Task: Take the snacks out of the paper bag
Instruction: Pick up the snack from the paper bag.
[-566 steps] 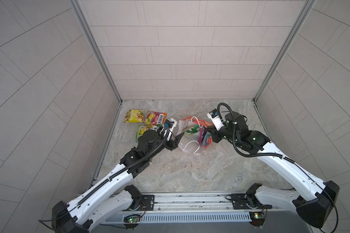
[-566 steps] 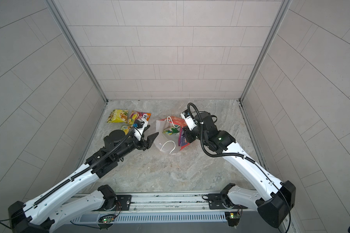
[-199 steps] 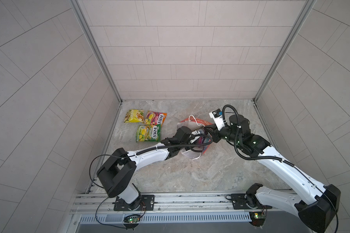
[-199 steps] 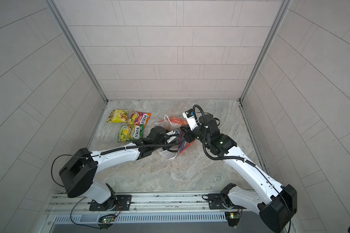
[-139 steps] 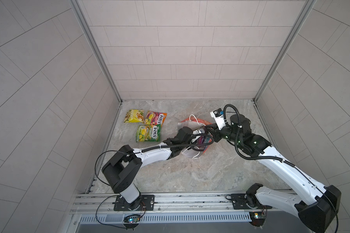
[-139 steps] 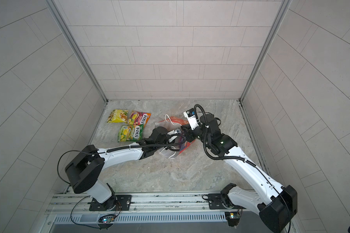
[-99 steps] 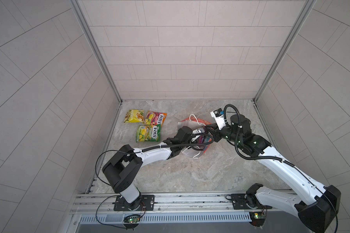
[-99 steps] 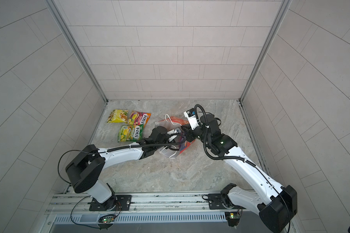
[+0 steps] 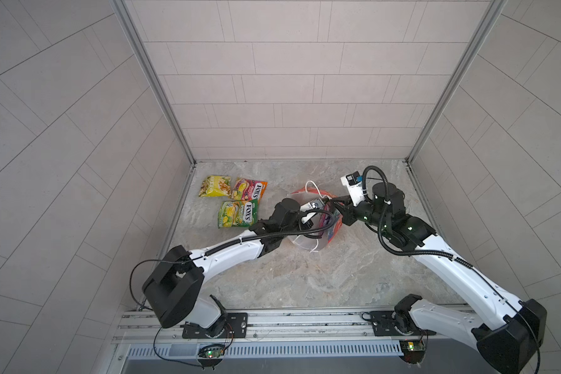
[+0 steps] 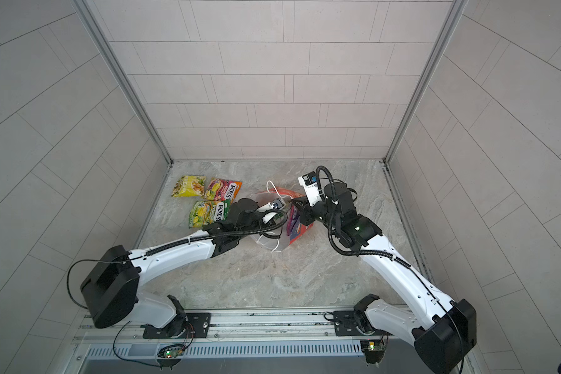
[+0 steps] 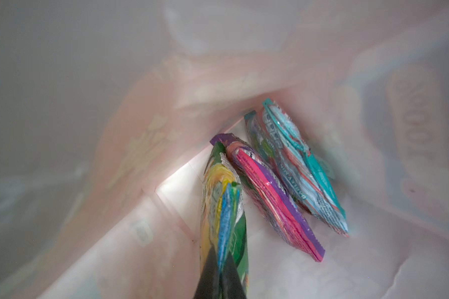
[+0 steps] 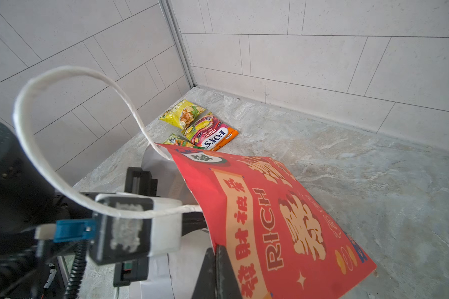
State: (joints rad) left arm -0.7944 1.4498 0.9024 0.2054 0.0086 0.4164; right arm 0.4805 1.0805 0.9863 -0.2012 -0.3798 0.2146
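Halfway through the unpacking: in both top views three snacks lie on the stone-patterned table (image 9: 305, 275) at the upper left of the floor area, the plain yellow packet (image 9: 214, 186), the pink-orange FOX'S packet (image 9: 249, 193) touching it, and the yellow-green FOX'S packet (image 9: 237, 213) just below them. The red paper bag (image 9: 332, 231) sits at the centre of the frame between the two arms, well apart from that group and apparently tipped with its mouth toward the left arm, whose wrist reaches into the opening. What the top views hide, the left wrist view supplies: against the bag's white inside stand three more packets on edge, and the left gripper (image 11: 219, 274), at the bottom centre of that picture, has its jaws pressed onto the sealed edge of the green packet (image 11: 223, 207), with the purple packet (image 11: 270, 202) beside it and the teal packet (image 11: 303, 176) farther right. The right wrist view shows the outside instead: the right gripper (image 12: 215, 264), low in the frame, pinches the rim of the red gold-lettered panel, holding the mouth up, while a white cord handle (image 12: 62, 77) loops across the upper left. By this count three packets are out and three are left, the green one gripped but not yet lifted clear; the purple and teal ones look untouched.
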